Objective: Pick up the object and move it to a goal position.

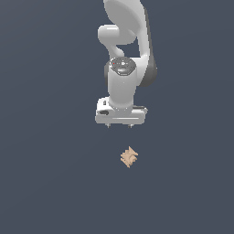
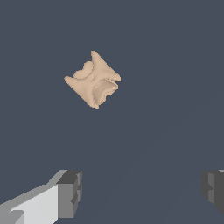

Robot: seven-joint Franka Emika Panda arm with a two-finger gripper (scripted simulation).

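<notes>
The object (image 1: pixel 129 157) is a small tan, jagged lump with angular facets, lying on the dark grey floor. It also shows in the wrist view (image 2: pixel 93 80). My gripper (image 1: pixel 119 125) hangs from the white arm, apart from the object, which shows below it in the exterior view and slightly to the exterior view's right. In the wrist view the gripper (image 2: pixel 142 192) has its two grey fingertips (image 2: pixel 70 192) set wide apart with nothing between them. The gripper is open and empty.
The white Panda arm (image 1: pixel 123 55) rises behind the gripper toward the top of the exterior view. The dark grey floor (image 1: pixel 45 183) is plain all around. No goal marker shows.
</notes>
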